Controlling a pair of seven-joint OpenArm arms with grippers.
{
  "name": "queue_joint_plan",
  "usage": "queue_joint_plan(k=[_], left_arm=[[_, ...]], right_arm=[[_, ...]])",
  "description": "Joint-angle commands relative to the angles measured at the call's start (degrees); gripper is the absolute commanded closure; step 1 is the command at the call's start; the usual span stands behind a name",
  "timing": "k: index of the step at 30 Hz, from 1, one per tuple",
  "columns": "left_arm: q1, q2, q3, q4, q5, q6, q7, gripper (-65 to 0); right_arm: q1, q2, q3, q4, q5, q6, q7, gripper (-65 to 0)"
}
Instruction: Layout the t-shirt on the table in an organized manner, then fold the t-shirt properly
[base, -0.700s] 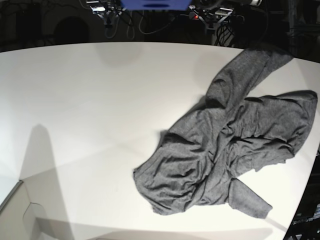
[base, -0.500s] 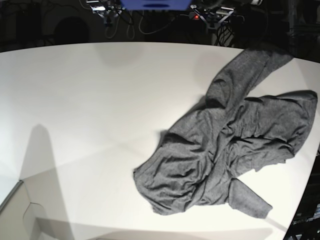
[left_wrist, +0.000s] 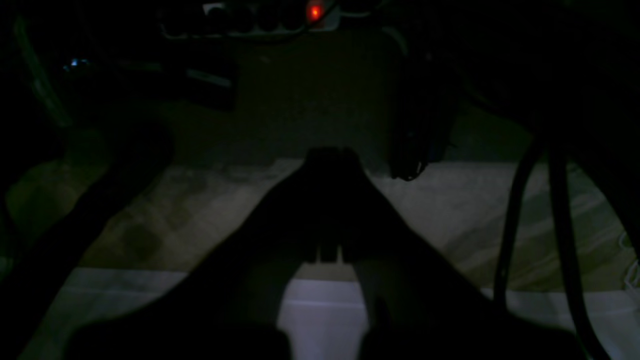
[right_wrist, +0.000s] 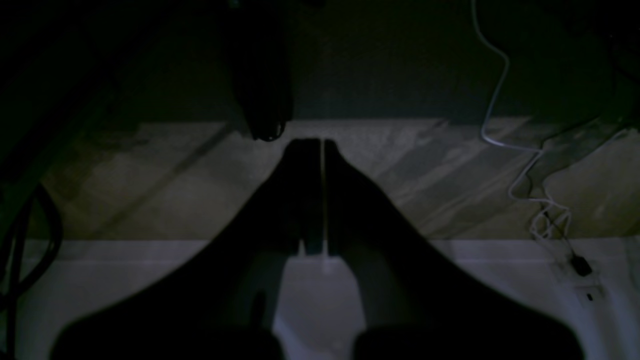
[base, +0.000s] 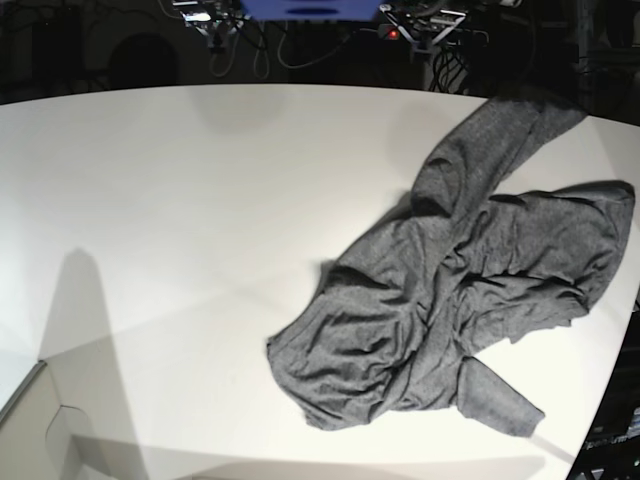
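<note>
A: Largest first: broad smooth white table (base: 180, 220) with a curved far edge, filling nearly the whole base view.

B: Next, heathered dark charcoal-grey knit t-shirt (base: 450, 290), lying crumpled on that table, over toward its right edge in the base view. Not spread flat; bunched and creased through the middle.

A: One long part stretched up toward the table's far right corner, another flap pointing toward the near edge?

B: Yes. Right side of the cloth reaching the table's right rim. Rest of the tabletop bare except for soft shadows at the near left.

A: And the arms?

B: Neither over the table in the base view. Dark left gripper (left_wrist: 327, 155) seen from its own wrist camera, fingers pressed together, nothing between them, well apart from the t-shirt.

A: Same for the dark right gripper (right_wrist: 322, 145)?

B: Fingers together with only a hairline seam, holding nothing. Very dim in both wrist views; pale surfaces below, black cables (left_wrist: 505, 225) hanging beside the left one, thin white cord (right_wrist: 492, 107) beside the right.
</note>
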Motion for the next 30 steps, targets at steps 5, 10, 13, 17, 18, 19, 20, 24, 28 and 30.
queue_joint_plan(k=[5, 10, 13, 17, 18, 19, 20, 24, 28, 30], left_arm=[[0.8, -0.1, 0.1, 0.1, 0.2, 0.4, 0.1, 0.0], [0.8, -0.1, 0.1, 0.1, 0.2, 0.6, 0.1, 0.0], [0.8, 0.1, 0.1, 0.1, 0.3, 0.6, 0.2, 0.0], [0.9, 0.1, 0.1, 0.1, 0.3, 0.6, 0.1, 0.0], [0.9, 0.0, 0.1, 0.1, 0.3, 0.6, 0.1, 0.0], [0.9, -0.1, 0.1, 0.1, 0.3, 0.6, 0.2, 0.0], [0.9, -0.1, 0.1, 0.1, 0.3, 0.7, 0.3, 0.0], [1.0, 0.0, 0.1, 0.1, 0.3, 0.7, 0.2, 0.0], [1.0, 0.4, 0.1, 0.1, 0.3, 0.4, 0.1, 0.0], [1.0, 0.5, 0.1, 0.1, 0.3, 0.4, 0.1, 0.0]], right_arm=[[0.0, 0.0, -0.1, 0.2, 0.2, 0.7, -0.6, 0.0], [0.1, 0.1, -0.2, 0.2, 0.1, 0.7, -0.6, 0.0], [0.6, 0.9, -0.2, 0.2, 0.1, 0.7, -0.6, 0.0], [0.8, 2.0, 0.1, 0.2, 0.1, 0.7, -0.5, 0.0], [0.8, 2.1, 0.1, 0.2, 0.1, 0.7, -0.4, 0.0], [0.8, 2.1, 0.1, 0.2, 0.1, 0.7, -0.4, 0.0], [0.8, 2.1, 0.1, 0.2, 0.1, 0.7, -0.5, 0.0], [0.7, 2.2, 0.1, 0.2, 0.1, 0.7, -0.6, 0.0], [-0.2, 2.0, 0.1, 0.2, 0.1, 0.7, -0.3, 0.0], [-0.6, 1.9, 0.2, 0.2, 0.1, 0.7, -0.2, 0.0]])
